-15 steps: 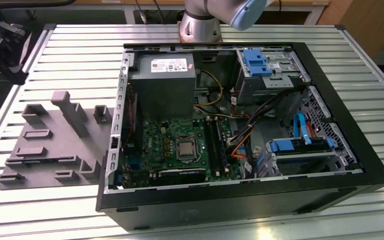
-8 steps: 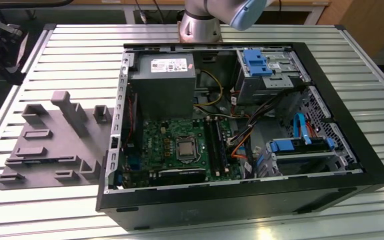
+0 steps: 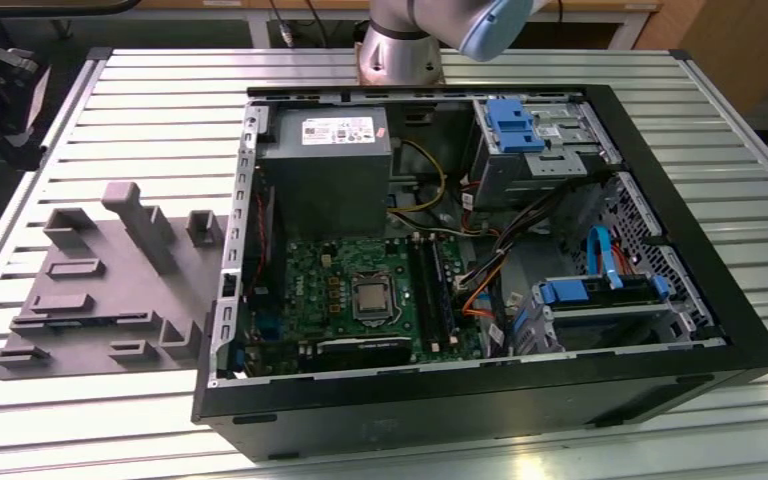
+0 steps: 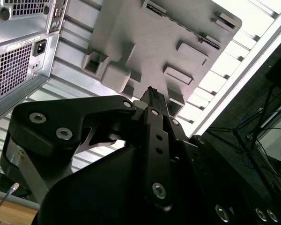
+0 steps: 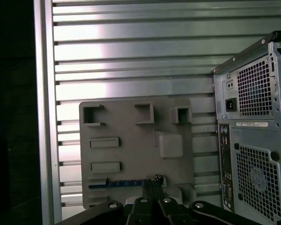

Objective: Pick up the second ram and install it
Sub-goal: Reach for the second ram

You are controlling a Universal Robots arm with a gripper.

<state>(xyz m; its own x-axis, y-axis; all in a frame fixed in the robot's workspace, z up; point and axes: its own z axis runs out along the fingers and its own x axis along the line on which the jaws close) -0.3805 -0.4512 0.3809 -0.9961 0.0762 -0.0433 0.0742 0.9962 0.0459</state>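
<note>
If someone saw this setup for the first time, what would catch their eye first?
The open computer case dominates the slatted table in the exterior view, its green motherboard and blue drive brackets exposed. On the exterior view's left sits the grey holder block. In the first wrist view a thin ram stick lies in it, seen past the gripper, its fingers shut.

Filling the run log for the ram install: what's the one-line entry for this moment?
claw: shut, over grey holder | second ram: lying in grey holder, not lifted | PC case: open on table
</note>
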